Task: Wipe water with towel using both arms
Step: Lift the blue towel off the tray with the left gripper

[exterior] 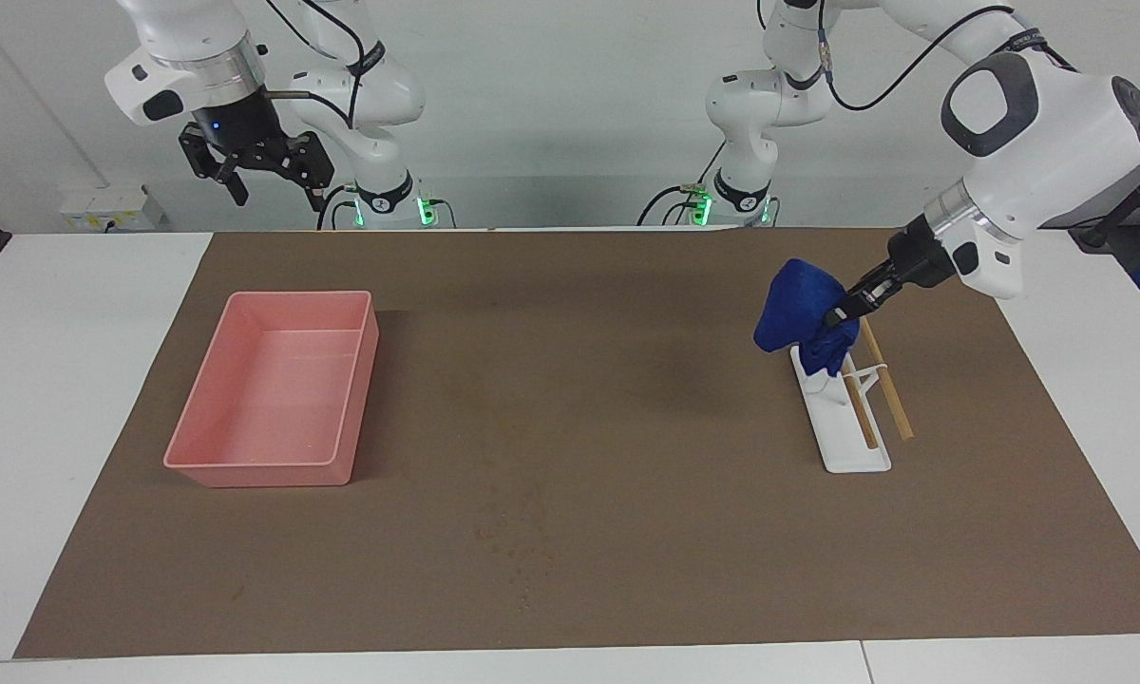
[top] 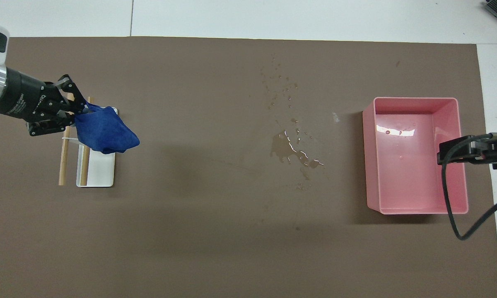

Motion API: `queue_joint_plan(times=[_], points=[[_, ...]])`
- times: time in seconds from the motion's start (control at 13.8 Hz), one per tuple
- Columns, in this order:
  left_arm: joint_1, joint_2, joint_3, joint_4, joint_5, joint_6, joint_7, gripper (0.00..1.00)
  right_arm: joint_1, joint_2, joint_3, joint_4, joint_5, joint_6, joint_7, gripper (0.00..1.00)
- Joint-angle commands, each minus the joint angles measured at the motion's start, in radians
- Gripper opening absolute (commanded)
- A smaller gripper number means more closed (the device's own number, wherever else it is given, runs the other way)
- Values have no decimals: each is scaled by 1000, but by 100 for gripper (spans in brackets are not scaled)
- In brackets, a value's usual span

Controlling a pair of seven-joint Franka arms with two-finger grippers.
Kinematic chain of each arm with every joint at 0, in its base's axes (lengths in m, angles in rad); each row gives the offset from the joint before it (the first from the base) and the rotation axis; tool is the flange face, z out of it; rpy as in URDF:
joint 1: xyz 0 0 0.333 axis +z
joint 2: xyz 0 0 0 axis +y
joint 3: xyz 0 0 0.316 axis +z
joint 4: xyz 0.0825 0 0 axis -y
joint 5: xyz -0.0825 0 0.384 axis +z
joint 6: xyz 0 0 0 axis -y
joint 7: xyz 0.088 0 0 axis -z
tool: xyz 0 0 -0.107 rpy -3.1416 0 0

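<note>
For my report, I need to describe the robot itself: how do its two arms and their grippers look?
Both arms have glossy white, rounded shells with black cables looped along them. The left arm shows dark grey oval caps and a silver wrist ring. Its left gripper is black with small white lettering on its body. The right gripper is black too, below a silver ring, with a small blue light.

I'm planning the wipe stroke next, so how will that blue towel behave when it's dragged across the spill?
Probably floppy: the towel hangs bunched and drooping from the left gripper over the white rack. It looks light, sagging only slightly. Pushed through the water, it would likely crumple, not slide flat. The right gripper waits raised.
</note>
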State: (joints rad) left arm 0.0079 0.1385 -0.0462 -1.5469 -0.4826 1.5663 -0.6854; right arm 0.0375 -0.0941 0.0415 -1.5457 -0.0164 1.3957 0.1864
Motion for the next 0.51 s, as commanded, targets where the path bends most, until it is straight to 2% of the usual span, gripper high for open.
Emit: queue_joint_plan(times=[0.0, 0.22, 0.43], points=[[-11, -23, -4, -2, -109, -46, -110, 0, 11, -13, 3, -17, 32, 23, 72, 97], [-23, -25, -38, -13, -160, -31, -245, 0, 24, -1, 20, -16, 162, 46, 352, 96], [-60, -39, -47, -56, -244, 82, -392, 0, 88, 19, 23, -19, 294, 87, 699, 95]])
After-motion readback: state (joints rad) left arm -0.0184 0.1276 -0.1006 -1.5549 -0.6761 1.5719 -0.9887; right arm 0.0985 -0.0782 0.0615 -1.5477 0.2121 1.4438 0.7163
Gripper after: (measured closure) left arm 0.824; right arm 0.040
